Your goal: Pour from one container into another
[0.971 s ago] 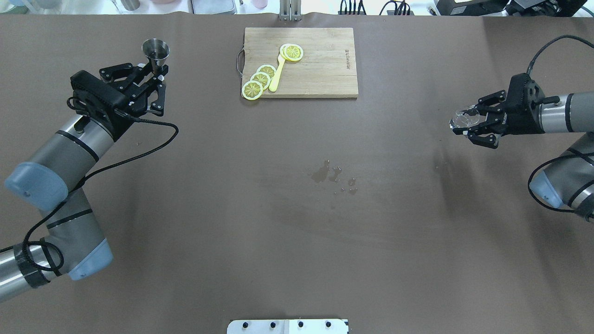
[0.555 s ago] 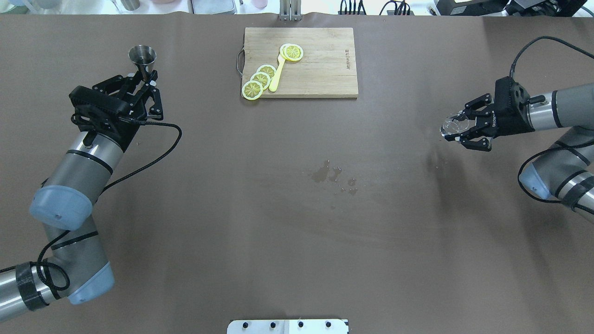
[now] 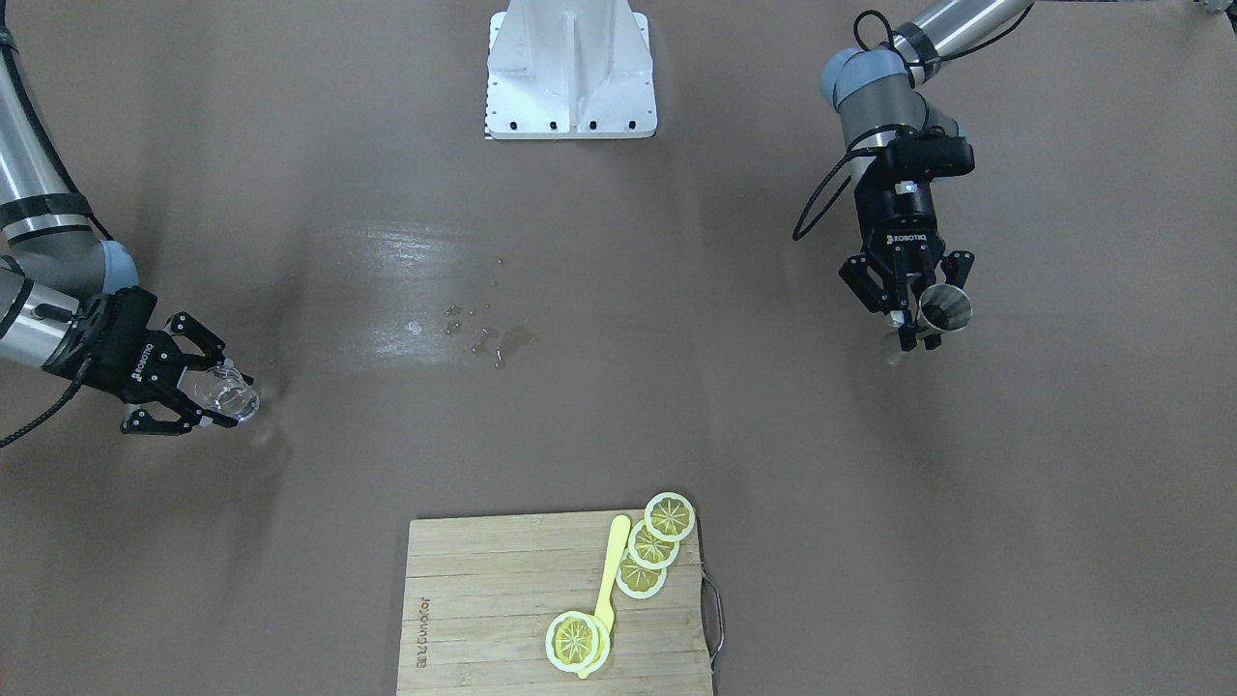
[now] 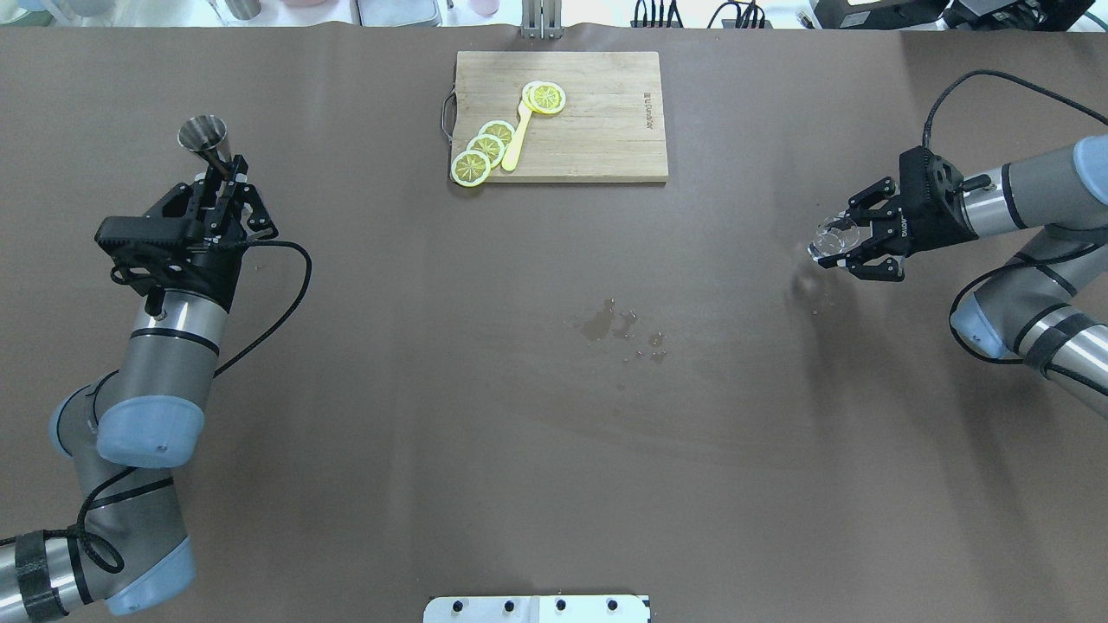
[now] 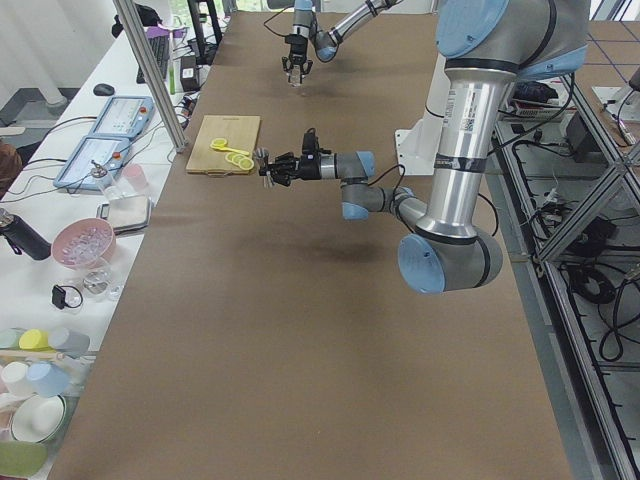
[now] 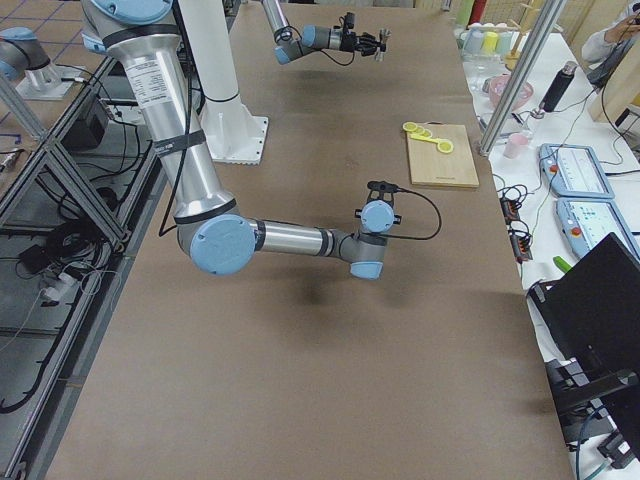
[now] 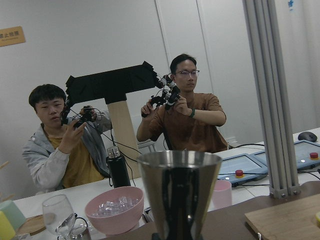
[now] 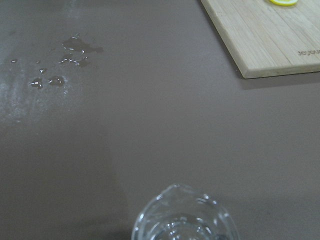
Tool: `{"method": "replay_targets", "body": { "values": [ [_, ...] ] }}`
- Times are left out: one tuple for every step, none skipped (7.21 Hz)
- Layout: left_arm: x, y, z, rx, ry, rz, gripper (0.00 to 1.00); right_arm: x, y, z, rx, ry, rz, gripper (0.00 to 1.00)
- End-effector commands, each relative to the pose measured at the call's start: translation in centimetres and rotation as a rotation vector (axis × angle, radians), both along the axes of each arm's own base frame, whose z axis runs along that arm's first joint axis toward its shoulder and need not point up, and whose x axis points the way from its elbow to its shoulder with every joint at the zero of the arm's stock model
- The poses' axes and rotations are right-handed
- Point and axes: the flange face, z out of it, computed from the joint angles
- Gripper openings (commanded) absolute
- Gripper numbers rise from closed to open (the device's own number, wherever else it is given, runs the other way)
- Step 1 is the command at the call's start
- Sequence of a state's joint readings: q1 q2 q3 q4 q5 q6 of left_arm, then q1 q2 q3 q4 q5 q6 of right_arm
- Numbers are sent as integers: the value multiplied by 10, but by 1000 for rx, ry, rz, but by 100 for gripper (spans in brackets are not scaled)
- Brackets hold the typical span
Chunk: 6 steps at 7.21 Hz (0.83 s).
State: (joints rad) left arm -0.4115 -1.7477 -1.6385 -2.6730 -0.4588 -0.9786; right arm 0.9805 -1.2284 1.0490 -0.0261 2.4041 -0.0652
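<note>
The left tool [image 4: 223,173] pinches a steel jigger [image 4: 203,135] upright above the far-left part of the bench [image 4: 519,433]; the right tool [image 4: 853,237] pinches a clear glass cup [image 4: 829,240] above its right side.

Silver-grey tubular left arm [image 4: 177,333], right arm [image 4: 1034,186]; pale-blue joint caps, black tape bands. Black linkage left gripper [image 3: 918,333], right gripper [image 3: 230,401], white ROBOTIQ lettering. Black cables [image 4: 308,270] loop off wrists. White base plate [image 3: 570,72], dark screws.
</note>
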Motion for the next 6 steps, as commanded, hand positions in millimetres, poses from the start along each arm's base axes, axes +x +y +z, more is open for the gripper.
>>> {"method": "replay_targets", "body": {
  "values": [
    [28,14,27,-60,121,-132,0,-13,-3,1,-4,8,-2,0],
    [41,15,41,-85,136,-186,0,-16,-4,-2,-1,7,-4,0],
    [48,13,54,-104,113,-206,0,-21,-7,-8,4,5,-1,0],
    [55,11,70,-112,80,-209,0,-27,-7,-10,9,6,6,0],
    [57,11,78,-114,82,-214,0,-32,-5,-5,3,13,8,0],
    [62,11,85,-107,72,-220,0,-33,-2,-1,-1,16,6,0]
  ]
}}
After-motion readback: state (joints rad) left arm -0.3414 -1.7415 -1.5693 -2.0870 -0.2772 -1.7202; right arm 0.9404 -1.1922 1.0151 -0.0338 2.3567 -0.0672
